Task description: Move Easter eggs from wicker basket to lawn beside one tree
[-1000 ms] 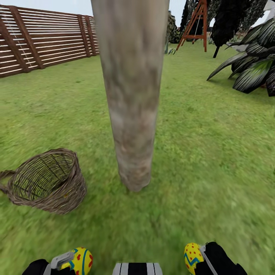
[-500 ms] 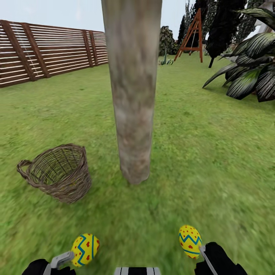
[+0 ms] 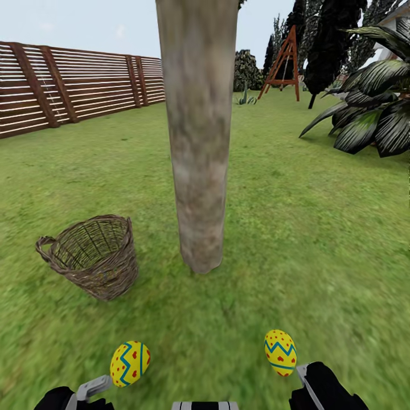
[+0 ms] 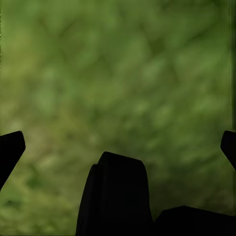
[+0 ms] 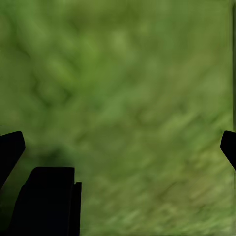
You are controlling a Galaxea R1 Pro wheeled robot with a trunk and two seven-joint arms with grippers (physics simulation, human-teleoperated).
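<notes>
Two Easter eggs (image 3: 130, 363) (image 3: 280, 352) lie on grass just beyond each empty, wide-spread end effector (image 4: 118, 147) (image 5: 118, 147).

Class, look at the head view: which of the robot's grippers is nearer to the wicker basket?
Left. The left gripper sits below the wicker basket, on its side; the right gripper lies across, to the right of the tree trunk.

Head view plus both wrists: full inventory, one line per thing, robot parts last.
Easter eggs: 2, yellow with blue zigzags and red marks, on lawn near view's bottom, one left, one right
wicker basket: 1, brown, left of trunk; no egg visible inside
tree trunk: 1, grey-brown, centre
lawn: green
fence: brown slats, far left
A-frame: orange-red, far back
left gripper: fingers spread over grass
right gripper: same
</notes>
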